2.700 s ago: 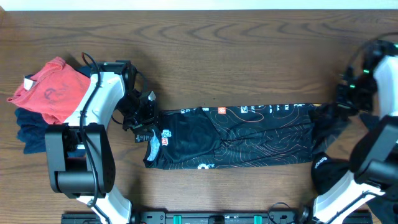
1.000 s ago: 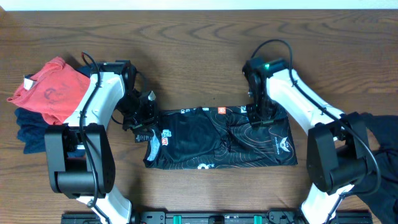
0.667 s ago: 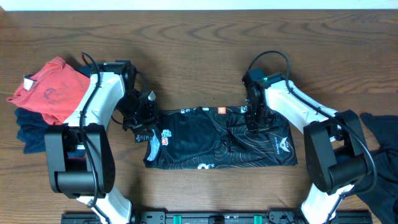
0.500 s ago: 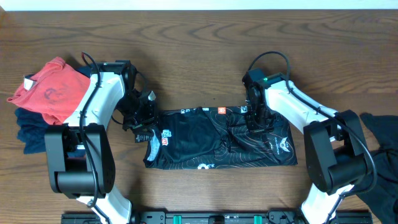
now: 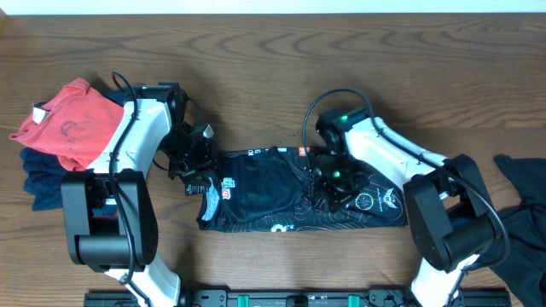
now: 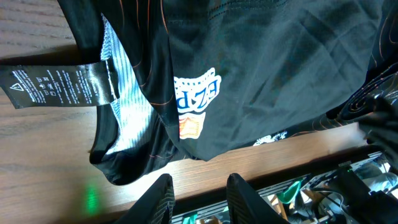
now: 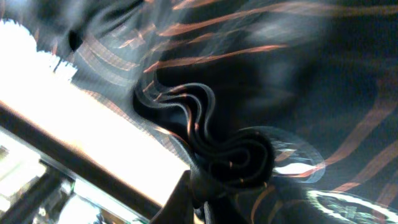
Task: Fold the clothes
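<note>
The black T-shirt point(image 5: 256, 192) with thin orange-white contour lines lies as a folded band across the table's middle. My left gripper point(image 5: 198, 160) hovers at the shirt's left end. In the left wrist view its fingers point(image 6: 202, 199) are open and empty over bare wood, beside the shirt point(image 6: 267, 68), its red-blue logo point(image 6: 196, 99) and a black care label point(image 6: 59, 84). My right gripper point(image 5: 333, 177) is low over the shirt's middle. In the blurred right wrist view it point(image 7: 205, 196) is shut on a bunched roll of the shirt's fabric point(image 7: 242, 158).
A red garment point(image 5: 68, 124) lies on a dark blue pile point(image 5: 43, 183) at the far left. Another black garment point(image 5: 522, 200) lies at the right edge. The arm bases and a rail run along the front edge point(image 5: 281, 298).
My right gripper brought the shirt's right end leftwards, folding it over and shortening the band, then slid further left to the middle. The left arm has not moved.
</note>
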You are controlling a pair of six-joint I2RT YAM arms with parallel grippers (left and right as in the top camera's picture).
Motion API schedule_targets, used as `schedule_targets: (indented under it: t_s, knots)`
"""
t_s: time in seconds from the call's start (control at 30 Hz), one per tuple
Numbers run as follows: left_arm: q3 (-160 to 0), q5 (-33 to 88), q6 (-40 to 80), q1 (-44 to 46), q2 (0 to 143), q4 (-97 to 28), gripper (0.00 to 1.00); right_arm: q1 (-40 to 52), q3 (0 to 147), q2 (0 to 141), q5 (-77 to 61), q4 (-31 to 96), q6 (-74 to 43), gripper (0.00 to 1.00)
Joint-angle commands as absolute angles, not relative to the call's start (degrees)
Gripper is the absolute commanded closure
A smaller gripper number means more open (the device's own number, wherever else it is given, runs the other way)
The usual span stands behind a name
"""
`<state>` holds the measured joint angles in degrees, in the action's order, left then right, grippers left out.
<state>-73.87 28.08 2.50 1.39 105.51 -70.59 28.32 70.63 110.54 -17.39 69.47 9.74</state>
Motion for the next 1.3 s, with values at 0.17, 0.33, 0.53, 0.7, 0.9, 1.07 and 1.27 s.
schedule_targets:
  t_s: [0.17, 0.33, 0.53, 0.7, 0.9, 1.07, 1.27]
  knots:
    - [-75.0, 27.6, 1.7, 1.3, 104.2, -70.6, 0.69, 30.1, 70.3, 109.8, -20.1, 70.0, 13.8, 0.73]
    - [-74.8, 27.6, 1.7, 1.3, 104.2, -70.6, 0.57, 29.7, 70.5, 109.8, -18.0, 67.8, 12.3, 0.74]
    - [-73.5, 27.6, 1.7, 1.3, 104.2, -70.6, 0.54, 29.2, 73.4, 108.7, -16.1, 67.4, 10.2, 0.71]
    - [-73.3, 27.6, 1.7, 1.3, 104.2, -70.6, 0.54, 28.7, 76.2, 105.5, -15.9, 68.2, 11.0, 0.7]
    - [-73.2, 27.6, 1.7, 1.3, 104.2, -70.5, 0.39, 25.8, 77.2, 98.8, -8.2, 66.3, 3.6, 0.69]
    - [-71.8, 27.6, 1.7, 1.4, 104.3, -69.5, 0.26, 21.0, 77.2, 94.7, -6.2, 66.5, -0.2, 0.63]
    - [-66.6, 27.6, 1.7, 1.4, 104.4, -62.6, 0.14, 17.6, 76.9, 94.4, -6.5, 67.1, -0.4, 0.62]
